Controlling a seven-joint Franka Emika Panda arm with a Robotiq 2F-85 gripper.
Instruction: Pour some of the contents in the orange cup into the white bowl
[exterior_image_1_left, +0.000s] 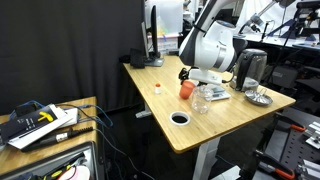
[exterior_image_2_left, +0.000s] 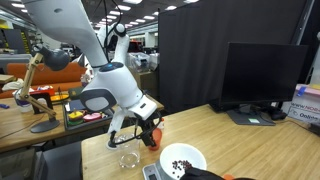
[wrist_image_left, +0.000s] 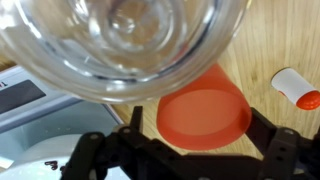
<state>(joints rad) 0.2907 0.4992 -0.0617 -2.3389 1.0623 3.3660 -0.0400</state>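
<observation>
The robot's pincer (wrist_image_left: 201, 138) is down by the orange cup (wrist_image_left: 203, 110), near the middle of the wooden table (exterior_image_1_left: 225, 125). In the wrist view one finger (wrist_image_left: 128, 140) is on each side of the cup, with a gap between the left finger and the cup. The pincer is not squeezing the cup, just sitting around it. The cup stands upright. A clear glass pot (exterior_image_1_left: 203, 100) is just beside the cup. The white bowl (exterior_image_1_left: 180, 118) sits beyond the clear pot in an exterior view, and it has something dark in it. A tiny orange-and-white thing (exterior_image_1_left: 157, 87) lies near the long table edge that is nearest the camera. A shiny metal dish (exterior_image_1_left: 259, 98) sits by the far edge.
</observation>
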